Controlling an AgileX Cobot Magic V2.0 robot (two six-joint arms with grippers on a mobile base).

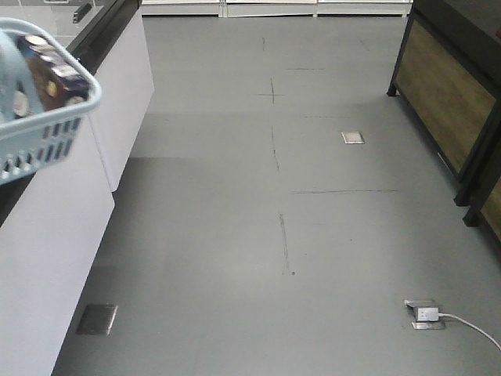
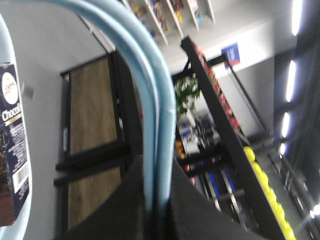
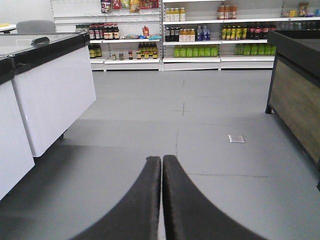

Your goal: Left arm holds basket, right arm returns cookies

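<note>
The left arm's black fingers (image 2: 200,215) clamp the handle (image 2: 160,100) of a light blue slotted plastic basket (image 1: 47,125) carrying the dark navy cookie carton (image 1: 48,74); the right arm's fingers (image 3: 140,200) meet, empty. The carton looks light but crushable: grip its narrow sides.

A: Where is the basket (image 1: 47,137) found?
B: At the upper left, above the cabinet (image 1: 125,94). The cookies (image 1: 55,74) are lodged inside it, and its handle (image 2: 150,100) is gripped between the jaws of the left pincer (image 2: 157,200).
A: And the rest?
B: A display stand (image 1: 446,86) is set at the right, across the floor (image 1: 235,235) from the cabinet. A floor socket (image 1: 425,315) is placed at the front right. Shelves (image 3: 190,40) are lined along the back. The right pincer (image 3: 161,200) is pointed toward them, jaws pressed together.
</note>
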